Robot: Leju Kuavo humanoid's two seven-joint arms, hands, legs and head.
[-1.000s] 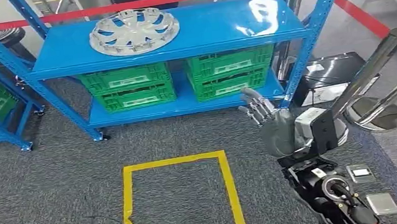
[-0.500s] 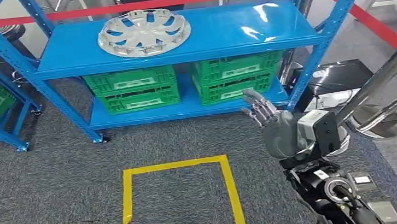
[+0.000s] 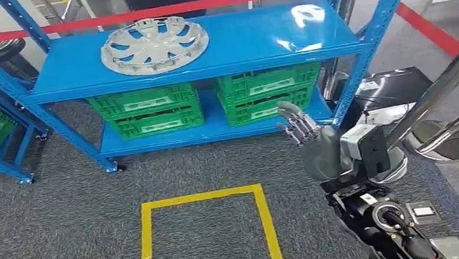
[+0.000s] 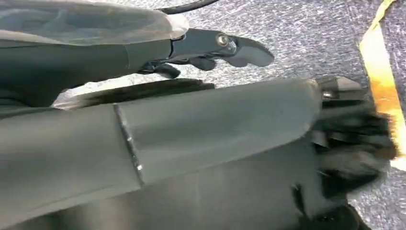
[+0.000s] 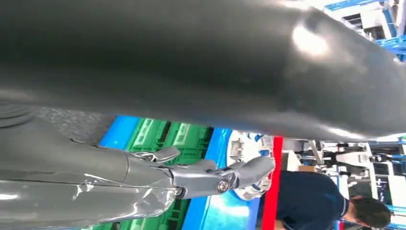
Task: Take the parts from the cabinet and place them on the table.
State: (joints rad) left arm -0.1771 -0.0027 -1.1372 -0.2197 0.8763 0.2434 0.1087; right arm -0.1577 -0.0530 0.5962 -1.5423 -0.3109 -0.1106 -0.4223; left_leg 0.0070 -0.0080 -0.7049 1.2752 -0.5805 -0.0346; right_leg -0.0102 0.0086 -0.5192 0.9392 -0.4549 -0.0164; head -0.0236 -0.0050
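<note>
A silver hubcap (image 3: 154, 45) lies flat on the top board of the blue cabinet (image 3: 256, 35), towards its left side. My right hand (image 3: 303, 129) is raised in front of the cabinet's lower right corner, well below and right of the hubcap, its fingers spread and holding nothing. In the right wrist view that hand (image 5: 206, 175) stretches out empty towards the shelf, with the hubcap (image 5: 238, 146) partly behind it. My left hand (image 4: 210, 50) hangs low over the grey carpet, holding nothing.
Two stacks of green crates (image 3: 146, 111) (image 3: 264, 91) fill the lower shelf. A yellow tape square (image 3: 264, 221) marks the carpet. Chrome posts (image 3: 445, 83) and a black case (image 3: 391, 85) stand at the right. A person (image 5: 311, 201) stands behind the red barrier tape (image 3: 139, 13).
The whole picture has shifted a little, so the camera has moved. My right hand stays raised and empty in about the same place.
</note>
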